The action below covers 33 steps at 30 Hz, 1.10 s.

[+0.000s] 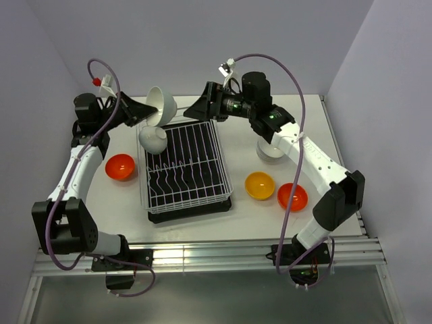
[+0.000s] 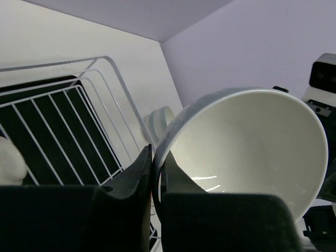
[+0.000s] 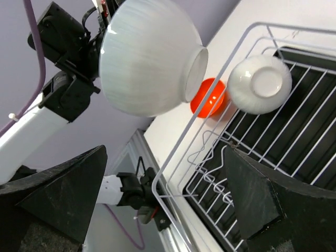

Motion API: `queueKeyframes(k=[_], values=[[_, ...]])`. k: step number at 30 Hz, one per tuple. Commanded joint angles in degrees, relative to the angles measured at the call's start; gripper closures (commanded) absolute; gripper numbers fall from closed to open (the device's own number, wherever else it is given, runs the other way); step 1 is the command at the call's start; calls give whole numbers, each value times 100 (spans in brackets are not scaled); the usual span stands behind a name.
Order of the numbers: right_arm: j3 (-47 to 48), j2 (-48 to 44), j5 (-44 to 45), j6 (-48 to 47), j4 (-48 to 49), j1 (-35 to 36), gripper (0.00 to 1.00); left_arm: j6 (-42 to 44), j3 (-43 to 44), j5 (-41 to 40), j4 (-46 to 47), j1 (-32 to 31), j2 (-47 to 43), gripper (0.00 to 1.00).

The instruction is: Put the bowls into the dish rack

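My left gripper (image 1: 152,115) pinches a white bowl (image 1: 164,102) aloft by the dish rack (image 1: 224,162)'s far corner; right gripper (image 1: 192,109) gapes empty; I'd hand it the bowl next.

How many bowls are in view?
6: white bowl in left gripper, second white in rack, red left of rack, yellow and second red right of it, third white half hidden under right arm.

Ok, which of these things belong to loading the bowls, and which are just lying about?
For the job:
dish rack, held white bowl in the left fingers, white bowl in the rack, white bowl under the right arm, left red bowl, right red bowl, yellow bowl.

Just about:
only the arms' purple cables.
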Motion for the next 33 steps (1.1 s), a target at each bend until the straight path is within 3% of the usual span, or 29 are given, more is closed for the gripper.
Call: queueKeyframes(k=[1, 11, 28, 30, 33], values=[[304, 146, -36, 426, 104, 42, 0, -622, 42, 128, 886, -221, 52, 100], [867, 401, 826, 286, -451, 358, 0, -517, 138, -232, 693, -695, 157, 100], [867, 630, 738, 717, -248, 596, 0, -658, -125, -303, 947, -854, 78, 100], [841, 656, 782, 778, -213, 596, 6, -693, -151, -303, 974, -863, 61, 100], [814, 682, 808, 831, -126, 587, 26, -675, -160, -303, 939, -871, 52, 100]])
